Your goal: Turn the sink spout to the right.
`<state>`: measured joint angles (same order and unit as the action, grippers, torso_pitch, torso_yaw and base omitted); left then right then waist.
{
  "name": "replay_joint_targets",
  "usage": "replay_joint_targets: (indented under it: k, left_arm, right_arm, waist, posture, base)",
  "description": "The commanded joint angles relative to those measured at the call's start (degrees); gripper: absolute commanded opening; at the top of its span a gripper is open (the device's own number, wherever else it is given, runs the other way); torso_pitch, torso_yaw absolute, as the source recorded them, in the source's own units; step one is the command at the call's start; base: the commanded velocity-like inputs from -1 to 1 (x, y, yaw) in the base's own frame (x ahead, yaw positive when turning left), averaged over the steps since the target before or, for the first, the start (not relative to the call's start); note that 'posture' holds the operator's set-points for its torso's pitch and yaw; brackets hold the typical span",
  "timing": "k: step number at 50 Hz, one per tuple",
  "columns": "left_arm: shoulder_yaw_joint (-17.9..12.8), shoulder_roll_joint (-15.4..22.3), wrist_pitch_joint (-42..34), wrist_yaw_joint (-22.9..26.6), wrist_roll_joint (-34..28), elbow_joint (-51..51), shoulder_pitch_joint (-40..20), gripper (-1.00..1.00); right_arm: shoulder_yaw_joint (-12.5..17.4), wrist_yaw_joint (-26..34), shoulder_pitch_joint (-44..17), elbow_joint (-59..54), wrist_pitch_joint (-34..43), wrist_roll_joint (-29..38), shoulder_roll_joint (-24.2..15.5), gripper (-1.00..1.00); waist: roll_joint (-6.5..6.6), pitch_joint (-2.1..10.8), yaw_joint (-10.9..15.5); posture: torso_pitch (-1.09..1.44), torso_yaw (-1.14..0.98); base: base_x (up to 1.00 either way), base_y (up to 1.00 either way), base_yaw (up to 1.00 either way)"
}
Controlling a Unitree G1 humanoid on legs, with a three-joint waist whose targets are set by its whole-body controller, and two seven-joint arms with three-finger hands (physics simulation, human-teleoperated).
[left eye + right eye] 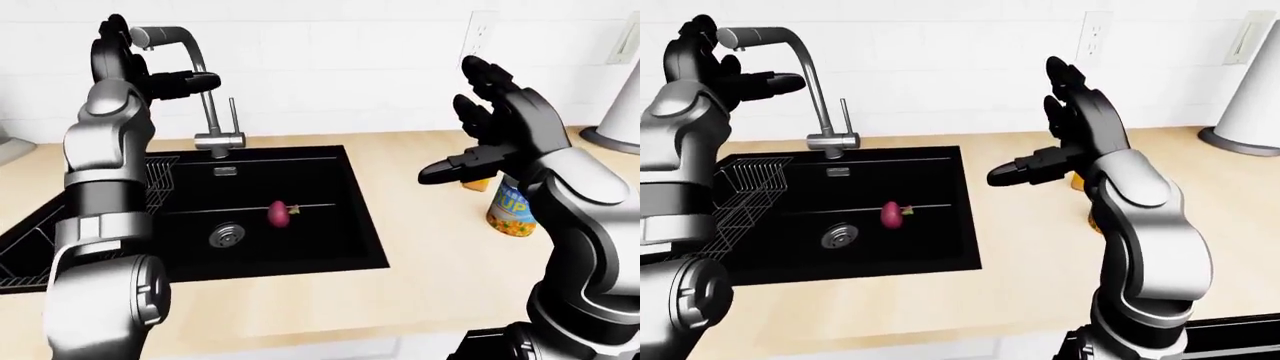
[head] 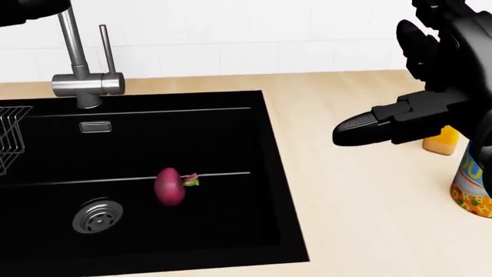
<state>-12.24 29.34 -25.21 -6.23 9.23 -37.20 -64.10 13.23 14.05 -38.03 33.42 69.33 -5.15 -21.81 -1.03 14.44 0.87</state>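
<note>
While the left hand (image 1: 150, 71) stands open beside the spout (image 1: 185, 41), contact is not made.
Next it probably must push the spout rightward; the right hand (image 1: 495, 124) hangs open.

A light wooden countertop (image 1: 430, 247) carries everything here. Set into it, below the raised left hand (image 1: 135, 64) and to the left of the right hand (image 1: 495, 131) in the left-eye view, is a black sink (image 1: 365, 225). Just behind and below the right hand stands a yellow printed can (image 1: 512, 212), with an orange container (image 2: 441, 142) beside it, mostly hidden by the fingers. Further right of that hand, a white appliance's round base (image 1: 612, 139) rests on the wood.
</note>
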Motion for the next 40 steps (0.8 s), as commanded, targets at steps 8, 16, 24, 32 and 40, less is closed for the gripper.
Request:
replay_joint_targets:
  k: [8, 16, 24, 32, 40]
  left_arm:
    - [0.1, -0.3, 0.5, -0.3, -0.3, 3.2, -1.8, 1.0]
    - [0.3, -1.0, -0.6, -0.5, -0.4, 4.9, -1.8, 1.0]
    - [0.8, -2.8, -2.2, -0.8, -0.5, 7.6, -1.1, 1.0]
    - [1.3, -4.8, -4.3, -1.7, -0.3, 11.0, -0.3, 1.0]
    - [1.7, -6.1, -6.2, -2.0, -0.4, 14.1, 0.6, 1.0]
  right_arm:
    - [0.5, -0.3, -2.4, 1.0, -0.9, 0.2, -1.0, 1.0]
    - [0.5, -0.2, -2.6, 1.2, -0.6, 0.2, -1.1, 1.0]
    - [0.7, -0.2, -2.3, 1.4, -0.6, 0.1, -1.1, 1.0]
    - [1.3, -0.1, -1.2, 1.9, -0.9, -0.1, -1.1, 1.0]
    - [1.9, -0.1, -0.7, 2.7, -0.5, -0.6, -1.4, 1.0]
  waist:
    - [0.07, 0.75, 0.1]
    - [-0.09, 0.76, 0.2]
    - [-0.19, 0.69, 0.2]
    - [-0.26, 0.66, 0.1]
    - [-0.34, 0.66, 0.0]
  posture:
    - [-0.36, 0.0]
    - [-0.36, 0.0]
    - [-0.36, 0.0]
    - [-0.36, 0.0]
    - [-0.36, 0.0]
  base:
    - [0.0, 0.0, 0.0]
    - [0.0, 0.0, 0.0]
    - [0.0, 0.0, 0.0]
    - [0.0, 0.0, 0.0]
    - [0.0, 0.0, 0.0]
